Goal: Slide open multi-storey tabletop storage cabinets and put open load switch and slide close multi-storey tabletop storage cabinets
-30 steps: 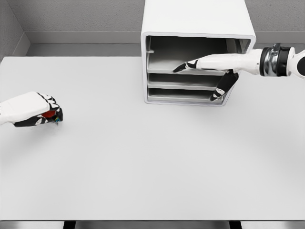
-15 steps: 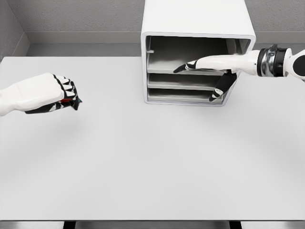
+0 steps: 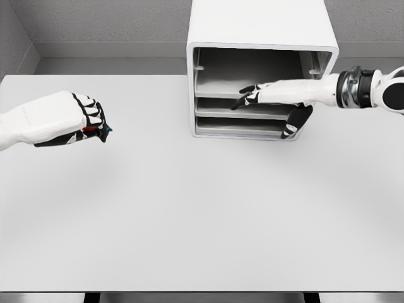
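Lifted off the table (image 3: 189, 214), the left hand (image 3: 60, 118) now hangs well left of the cabinet (image 3: 262, 38), fingers closed on the switch (image 3: 95, 130). Meanwhile the right hand (image 3: 278, 101) has slid lower across the cabinet's trays, fingers spread, so loading looks imminent.

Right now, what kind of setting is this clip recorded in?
Probably a bare simulated test bench: a plain white table, grey walls, and a lone white three-tier storage cabinet that the right hand reaches into.

Left robot hand (image 3: 76, 120) has risen and moved right with the load switch (image 3: 95, 129); right robot hand (image 3: 268, 98) sank slightly.
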Available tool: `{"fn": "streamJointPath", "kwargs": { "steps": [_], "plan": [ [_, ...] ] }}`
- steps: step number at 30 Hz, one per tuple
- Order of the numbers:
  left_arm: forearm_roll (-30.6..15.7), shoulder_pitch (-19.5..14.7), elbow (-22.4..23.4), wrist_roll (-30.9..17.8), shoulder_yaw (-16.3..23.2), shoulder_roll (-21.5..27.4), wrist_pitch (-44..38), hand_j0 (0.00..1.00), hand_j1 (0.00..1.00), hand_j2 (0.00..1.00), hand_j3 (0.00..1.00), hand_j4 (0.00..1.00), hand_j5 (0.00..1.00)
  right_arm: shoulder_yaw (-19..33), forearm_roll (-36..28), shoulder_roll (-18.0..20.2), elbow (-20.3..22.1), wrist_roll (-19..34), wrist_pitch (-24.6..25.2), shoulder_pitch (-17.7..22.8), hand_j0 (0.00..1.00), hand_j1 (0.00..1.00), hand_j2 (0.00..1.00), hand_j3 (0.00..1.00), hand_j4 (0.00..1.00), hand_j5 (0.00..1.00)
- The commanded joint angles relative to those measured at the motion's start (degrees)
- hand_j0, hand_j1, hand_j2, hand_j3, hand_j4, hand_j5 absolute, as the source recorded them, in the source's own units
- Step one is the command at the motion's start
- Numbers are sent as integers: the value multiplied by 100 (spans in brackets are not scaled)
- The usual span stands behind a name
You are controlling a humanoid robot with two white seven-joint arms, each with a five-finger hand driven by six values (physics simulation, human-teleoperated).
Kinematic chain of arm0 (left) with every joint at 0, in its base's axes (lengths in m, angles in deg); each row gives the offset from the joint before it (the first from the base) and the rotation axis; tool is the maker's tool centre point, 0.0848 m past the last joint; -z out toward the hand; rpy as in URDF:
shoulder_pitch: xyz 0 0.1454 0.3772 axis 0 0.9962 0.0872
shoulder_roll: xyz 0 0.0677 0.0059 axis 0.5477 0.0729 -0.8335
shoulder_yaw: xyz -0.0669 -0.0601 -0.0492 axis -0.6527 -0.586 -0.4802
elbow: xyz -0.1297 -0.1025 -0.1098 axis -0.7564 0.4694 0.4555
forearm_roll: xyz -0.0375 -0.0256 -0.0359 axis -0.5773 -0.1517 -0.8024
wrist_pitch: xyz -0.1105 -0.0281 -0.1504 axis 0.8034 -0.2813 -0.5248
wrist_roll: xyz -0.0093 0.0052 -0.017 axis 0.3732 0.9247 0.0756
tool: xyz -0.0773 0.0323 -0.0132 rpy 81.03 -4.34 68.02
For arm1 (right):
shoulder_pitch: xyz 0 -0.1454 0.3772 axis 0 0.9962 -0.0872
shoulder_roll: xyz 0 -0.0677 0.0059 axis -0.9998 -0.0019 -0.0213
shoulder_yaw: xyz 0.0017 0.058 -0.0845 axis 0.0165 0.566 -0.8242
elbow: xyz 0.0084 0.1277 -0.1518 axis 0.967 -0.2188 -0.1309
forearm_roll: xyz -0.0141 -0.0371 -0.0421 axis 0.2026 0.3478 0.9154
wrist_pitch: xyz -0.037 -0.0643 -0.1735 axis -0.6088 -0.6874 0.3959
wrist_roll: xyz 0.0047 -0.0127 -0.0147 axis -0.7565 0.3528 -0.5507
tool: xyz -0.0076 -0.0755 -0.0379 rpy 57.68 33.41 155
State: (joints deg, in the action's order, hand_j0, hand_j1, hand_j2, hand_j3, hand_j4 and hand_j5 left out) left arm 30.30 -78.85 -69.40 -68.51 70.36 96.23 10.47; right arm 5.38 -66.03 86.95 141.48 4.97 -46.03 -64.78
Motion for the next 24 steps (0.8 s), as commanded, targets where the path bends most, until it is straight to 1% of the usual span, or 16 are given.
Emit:
{"fn": "streamJointPath", "kwargs": {
  "steps": [1, 5, 7, 10, 14, 16, 17, 18, 19, 20, 21, 22, 23, 24],
  "plan": [
    [-38, 0, 10, -1, 43, -3, -8, 38, 38, 38, 38, 38, 38, -16, -640, -28, 275, 66, -87, 0, 100, 100, 100, 100, 100, 100],
    [-38, 0, 10, -1, 43, -3, -8, 39, 39, 39, 39, 39, 39, -8, -640, 34, 495, 66, -96, -44, 100, 100, 100, 100, 100, 100],
    [-38, -9, 10, -1, 43, -12, -8, 39, 39, 39, 39, 39, 39, 1, -640, 122, 653, 66, -96, -44, 100, 100, 100, 100, 100, 100],
    [-56, -202, 10, -1, 52, -64, -8, 38, 38, 38, 38, 38, 38, -8, -640, 174, 741, 66, -105, -35, 100, 100, 100, 100, 100, 100],
    [-65, -255, 10, -1, 61, -91, -8, 39, 39, 39, 39, 39, 39, -43, -648, 289, 829, 66, -324, -8, 100, 100, 100, 100, 100, 100],
    [-65, -369, 10, -1, 69, -249, -8, 39, 39, 39, 39, 39, 39, -122, -648, 333, 838, 66, -439, 0, 100, 100, 100, 100, 100, 100],
    [-65, -483, 10, -1, 96, -319, -8, 39, 39, 39, 39, 39, 39, -139, -648, 368, 882, 66, -474, 9, 100, 100, 100, 100, 100, 100],
    [-73, -729, 10, 8, 324, -398, -8, 39, 39, 39, 39, 39, 39, -148, -640, 403, 926, 66, -492, 18, 100, 100, 100, 100, 100, 100],
    [-73, -844, 10, 17, 465, -398, -8, 39, 39, 39, 39, 39, 39, -157, -648, 421, 943, 66, -614, 27, 100, 100, 100, 100, 100, 100],
    [-65, -861, 10, 8, 474, -547, -8, 39, 39, 39, 39, 39, 39, -166, -648, 500, 961, 66, -676, 36, 100, 100, 100, 100, 100, 100],
    [-65, -870, 10, 8, 474, -618, -8, 39, 39, 39, 39, 39, 39, -166, -648, 517, 969, 66, -913, 44, 100, 100, 100, 100, 100, 100],
    [-65, -870, 10, -10, 483, -706, -8, 39, 39, 39, 39, 39, 39, -166, -648, 526, 969, 66, -1238, 44, 100, 100, 100, 100, 100, 100],
    [-65, -1002, 10, -1, 491, -759, -8, 39, 39, 39, 39, 39, 39, -175, -648, 579, 961, 66, -1572, 53, 100, 100, 100, 100, 100, 100],
    [-65, -1169, 10, -1, 684, -855, -8, 39, 39, 39, 39, 39, 39, -201, -648, 631, 961, 66, -1985, 79, 100, 100, 100, 100, 100, 100]
  ]
}}
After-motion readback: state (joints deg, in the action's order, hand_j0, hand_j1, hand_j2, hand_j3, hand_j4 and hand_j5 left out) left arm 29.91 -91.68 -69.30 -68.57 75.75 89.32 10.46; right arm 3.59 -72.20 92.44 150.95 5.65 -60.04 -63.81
